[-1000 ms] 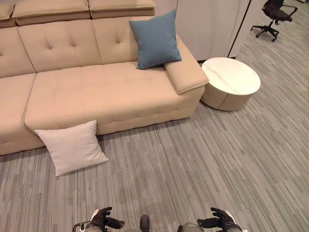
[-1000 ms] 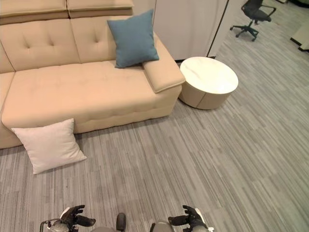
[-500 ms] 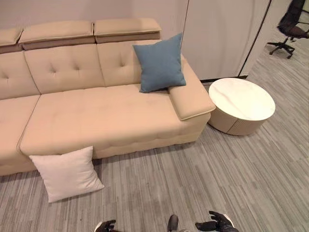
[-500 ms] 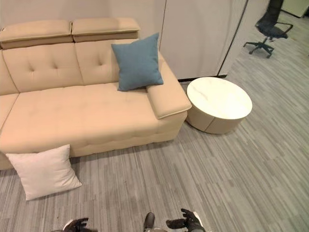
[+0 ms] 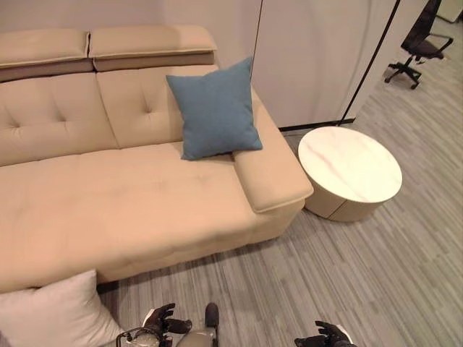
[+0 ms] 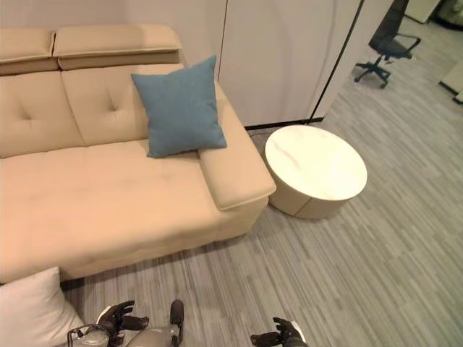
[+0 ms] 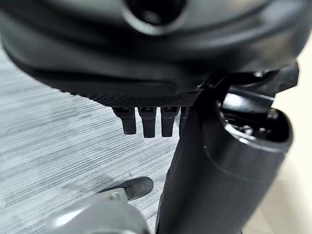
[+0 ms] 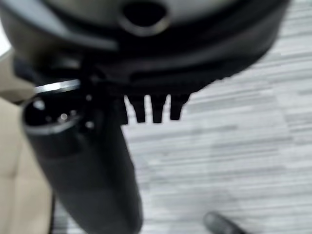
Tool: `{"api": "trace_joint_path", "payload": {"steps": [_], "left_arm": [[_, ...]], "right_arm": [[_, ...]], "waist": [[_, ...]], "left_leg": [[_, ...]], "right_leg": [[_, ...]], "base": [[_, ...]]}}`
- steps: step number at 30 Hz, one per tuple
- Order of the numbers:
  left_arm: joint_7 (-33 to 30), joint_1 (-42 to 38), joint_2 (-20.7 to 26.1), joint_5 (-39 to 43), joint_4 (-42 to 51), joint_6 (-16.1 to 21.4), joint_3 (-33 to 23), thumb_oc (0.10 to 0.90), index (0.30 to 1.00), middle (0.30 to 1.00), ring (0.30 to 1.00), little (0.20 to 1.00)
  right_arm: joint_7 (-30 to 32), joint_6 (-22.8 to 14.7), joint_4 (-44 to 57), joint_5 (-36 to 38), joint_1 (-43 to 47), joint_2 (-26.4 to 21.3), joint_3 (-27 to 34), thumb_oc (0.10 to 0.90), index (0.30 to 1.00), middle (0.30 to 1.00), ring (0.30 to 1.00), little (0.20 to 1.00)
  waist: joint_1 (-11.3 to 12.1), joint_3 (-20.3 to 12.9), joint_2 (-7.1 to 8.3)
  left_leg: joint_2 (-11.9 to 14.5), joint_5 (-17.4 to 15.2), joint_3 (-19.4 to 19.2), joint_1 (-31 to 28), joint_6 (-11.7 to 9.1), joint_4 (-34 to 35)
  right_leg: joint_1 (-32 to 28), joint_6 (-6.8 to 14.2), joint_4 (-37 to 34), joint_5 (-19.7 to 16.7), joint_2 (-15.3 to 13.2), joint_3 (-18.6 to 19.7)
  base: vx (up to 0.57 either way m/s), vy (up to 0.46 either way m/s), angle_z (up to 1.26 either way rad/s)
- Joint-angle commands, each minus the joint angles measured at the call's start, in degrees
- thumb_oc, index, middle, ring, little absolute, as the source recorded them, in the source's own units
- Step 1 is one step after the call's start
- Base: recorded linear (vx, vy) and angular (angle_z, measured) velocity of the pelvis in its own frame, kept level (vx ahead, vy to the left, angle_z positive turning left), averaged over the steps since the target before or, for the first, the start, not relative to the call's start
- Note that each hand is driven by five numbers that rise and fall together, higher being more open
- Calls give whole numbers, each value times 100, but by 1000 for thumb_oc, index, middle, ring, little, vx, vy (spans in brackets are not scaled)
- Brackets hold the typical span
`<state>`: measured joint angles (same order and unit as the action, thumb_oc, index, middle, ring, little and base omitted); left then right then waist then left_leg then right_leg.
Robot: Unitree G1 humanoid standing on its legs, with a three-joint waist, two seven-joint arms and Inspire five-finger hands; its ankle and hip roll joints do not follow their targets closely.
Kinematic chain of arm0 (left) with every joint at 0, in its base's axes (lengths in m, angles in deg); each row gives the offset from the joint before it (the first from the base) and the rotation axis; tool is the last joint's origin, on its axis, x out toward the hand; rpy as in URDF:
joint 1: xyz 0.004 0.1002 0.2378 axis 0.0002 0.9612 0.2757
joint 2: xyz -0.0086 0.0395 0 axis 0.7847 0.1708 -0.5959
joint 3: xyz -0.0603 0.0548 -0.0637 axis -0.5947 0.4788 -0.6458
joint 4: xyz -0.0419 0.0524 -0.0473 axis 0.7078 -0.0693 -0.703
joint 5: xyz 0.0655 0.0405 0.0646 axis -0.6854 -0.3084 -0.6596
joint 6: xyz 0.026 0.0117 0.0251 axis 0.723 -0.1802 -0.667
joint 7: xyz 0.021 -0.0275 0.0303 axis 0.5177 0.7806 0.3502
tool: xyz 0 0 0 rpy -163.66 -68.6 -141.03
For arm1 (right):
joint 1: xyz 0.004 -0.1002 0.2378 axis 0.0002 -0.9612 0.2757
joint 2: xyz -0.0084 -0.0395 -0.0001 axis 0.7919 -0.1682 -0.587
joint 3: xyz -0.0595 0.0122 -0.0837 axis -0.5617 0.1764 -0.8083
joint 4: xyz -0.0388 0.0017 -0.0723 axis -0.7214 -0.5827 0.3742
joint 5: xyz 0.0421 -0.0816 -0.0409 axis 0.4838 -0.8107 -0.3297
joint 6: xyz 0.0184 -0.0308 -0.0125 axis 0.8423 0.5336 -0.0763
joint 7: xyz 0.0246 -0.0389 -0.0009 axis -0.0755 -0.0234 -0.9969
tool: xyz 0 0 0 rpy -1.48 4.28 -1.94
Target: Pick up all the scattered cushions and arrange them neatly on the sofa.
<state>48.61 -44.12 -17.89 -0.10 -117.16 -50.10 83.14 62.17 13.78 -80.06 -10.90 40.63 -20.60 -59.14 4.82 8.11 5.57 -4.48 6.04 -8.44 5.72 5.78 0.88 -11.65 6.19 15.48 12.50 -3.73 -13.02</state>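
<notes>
your left hand (image 5: 160, 322) at 7 o'clock and right hand (image 5: 323, 336) at 5 o'clock hang empty over the carpet (image 5: 376, 275), fingers relaxed and loosely spread. the white cushion (image 5: 51, 318) lies on the floor at 8 o'clock against the sofa (image 5: 130, 202); the blue cushion (image 5: 213, 108) leans upright at 12 o'clock beside the armrest (image 5: 271, 177).
</notes>
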Motion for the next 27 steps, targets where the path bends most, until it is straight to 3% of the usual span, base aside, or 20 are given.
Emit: {"api": "trace_joint_path", "payload": {"steps": [1,3,5,7,8,10,11,14,16,18,19,21,22,23,24,27], "left_arm": [[-21,155,105,-55,124,-33,174,800,900,900,900,900],[-45,113,144,-19,164,-40,181,800,900,900,900,900],[-65,105,162,12,160,-29,166,800,900,900,900,900],[-68,96,150,35,152,-16,159,800,900,900,900,900],[-97,82,156,82,134,7,122,800,900,900,900,900],[-137,81,140,105,89,43,103,800,900,900,900,900],[-137,80,141,105,88,44,102,800,900,900,900,900],[-121,59,104,25,15,58,118,800,900,900,900,900],[-135,77,64,-18,-21,62,129,800,900,900,900,900],[-121,38,8,15,17,92,190,800,900,900,900,900],[-132,-45,1,48,102,104,251,800,900,900,900,900],[-138,-95,-2,79,130,106,271,800,900,900,900,900],[-152,-132,-8,113,148,102,286,800,900,900,900,900],[-152,-132,-8,113,148,102,286,800,900,900,900,900],[-151,-166,-14,127,174,103,306,800,900,900,900,900],[-148,-155,-11,128,176,99,335,800,900,900,900,900]], "right_arm": [[14,-86,262,-111,169,-363,133,800,900,900,900,900],[11,-91,307,-104,214,-364,133,800,900,900,900,900],[8,-93,317,-107,218,-359,153,800,900,900,900,900],[18,-83,307,-119,223,-375,143,800,900,900,900,900],[15,-83,339,-82,250,-385,132,800,900,900,900,900],[22,-78,331,-45,288,-398,130,800,900,900,900,900],[22,-78,331,-45,290,-397,130,800,900,900,900,900],[3,-70,287,-13,237,-420,129,800,900,900,900,900],[3,-79,246,14,167,-429,144,800,900,900,900,900],[19,-148,239,143,66,-457,247,800,900,900,900,900],[28,-172,239,245,91,-493,270,800,900,900,900,900],[49,-177,233,290,117,-503,282,800,900,900,900,900],[39,-174,236,371,102,-507,305,800,900,900,900,900],[39,-174,236,371,102,-506,305,800,900,900,900,900],[50,-167,222,399,59,-521,348,800,900,900,900,900],[58,-178,217,412,48,-538,397,800,900,900,900,900]], "waist": [[190,115,-159],[75,216,-303],[0,230,-444],[-61,223,-471],[-121,240,-463],[-221,289,-413],[-224,281,-411],[-320,262,-319],[-325,196,-285],[-396,118,-260],[-423,214,-190],[-419,258,-167],[-434,268,-112],[-437,268,-112],[-447,220,-86],[-418,180,-122]], "left_leg": [[204,-953,278,-43,-229,-864],[232,-1038,408,-172,-118,-881],[269,-1129,519,-392,-72,-784],[238,-1173,655,-607,-90,-651],[206,-1215,787,-785,-139,-522],[150,-1303,987,-986,-199,-441],[149,-1292,989,-975,-200,-437],[73,-1388,1232,-1152,-276,-343],[95,-1450,1293,-1186,-346,-400],[295,-1375,1136,-990,-641,-775],[447,-1131,847,-495,-782,-1628],[506,-1062,768,-279,-799,-1965],[635,-1117,519,-158,-774,-2020],[635,-1119,521,-156,-774,-2024],[766,-1168,303,-87,-776,-1651],[784,-1062,264,-169,-805,-1092]], "right_leg": [[965,334,806,-1400,-201,112],[1350,337,1573,-1639,-204,178],[1746,250,1832,-1487,-283,138],[1957,149,1420,-1311,-316,76],[2075,85,742,-1166,-298,43],[2178,89,-289,-1223,-165,328],[2181,88,-306,-1238,-166,325],[2095,140,-1059,-1442,1,819],[1928,79,-1227,-1488,16,825],[1603,-26,-1526,-1429,16,578],[1393,-132,-1637,-1396,-34,457],[1340,-184,-1671,-1378,-32,408],[1196,-221,-1777,-1318,-45,322],[1193,-220,-1780,-1319,-46,320],[1097,-186,-1850,-1262,-104,188],[1047,-166,-1823,-1214,-84,165]], "base": [[155,157,18],[160,144,49],[199,99,50],[276,0,23],[326,-82,28],[269,-105,31],[183,-83,31],[187,-99,53],[193,-167,66],[127,-210,92],[9,-123,134],[-13,-80,91],[2,-57,7],[47,-14,6],[66,34,13],[58,46,28]]}}
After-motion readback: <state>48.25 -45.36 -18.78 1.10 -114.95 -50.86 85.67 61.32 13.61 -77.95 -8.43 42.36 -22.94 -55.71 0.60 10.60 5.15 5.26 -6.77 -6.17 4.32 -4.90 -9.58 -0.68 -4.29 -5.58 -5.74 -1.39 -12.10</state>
